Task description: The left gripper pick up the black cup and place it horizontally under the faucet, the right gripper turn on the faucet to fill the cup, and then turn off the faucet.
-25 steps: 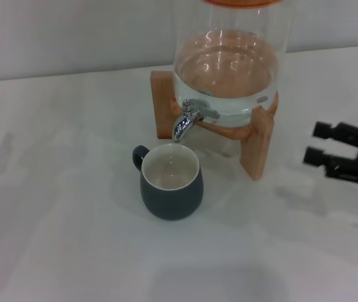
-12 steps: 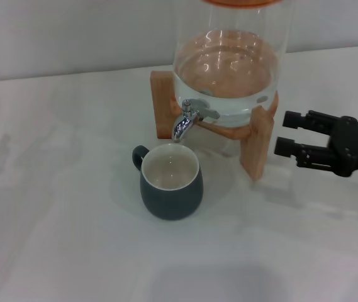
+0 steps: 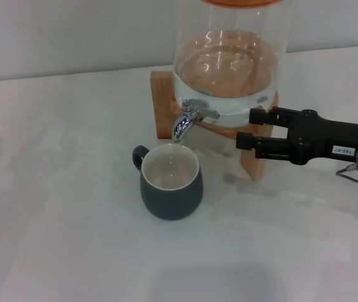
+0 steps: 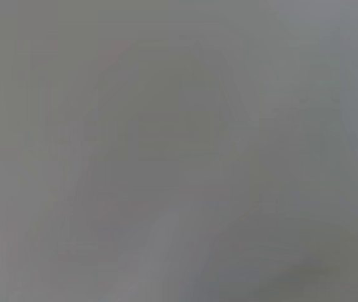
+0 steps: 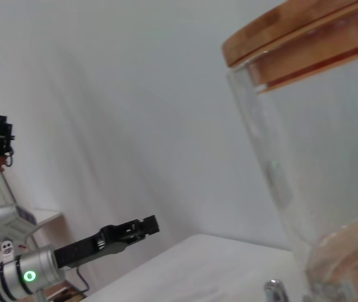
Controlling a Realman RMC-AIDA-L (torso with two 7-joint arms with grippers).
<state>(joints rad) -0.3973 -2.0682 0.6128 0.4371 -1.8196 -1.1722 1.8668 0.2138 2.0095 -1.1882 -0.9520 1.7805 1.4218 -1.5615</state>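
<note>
The left wrist view is a flat grey blur with nothing to make out in it. From the head the dispenser (image 3: 229,69) is cut off at the top, only a strip of its orange-brown lid showing; the right wrist view shows that wooden lid (image 5: 298,38) over clear glass wall.

The dispenser is a smooth glass cylinder holding water in its lower part, seated on a pale wooden stand (image 3: 257,148). The faucet (image 3: 188,119), shiny chrome with a short lever, projects from the dispenser's front. The black cup (image 3: 171,182) stands upright on the white table (image 3: 53,220) directly below the faucet's spout, rounded, matte dark outside, cream inside, its loop handle pointing away from the stand. Whether it holds water is unclear.

The right gripper (image 3: 248,129) reaches in beside the stand, level with the faucet and just apart from its lever, its 2 black fingers (image 3: 257,143) parted and holding nothing.

The left gripper (image 5: 144,226) appears only in the right wrist view, raised well away from the dispenser, empty, with a green light on its silver wrist; how far its fingers are parted cannot be told.
</note>
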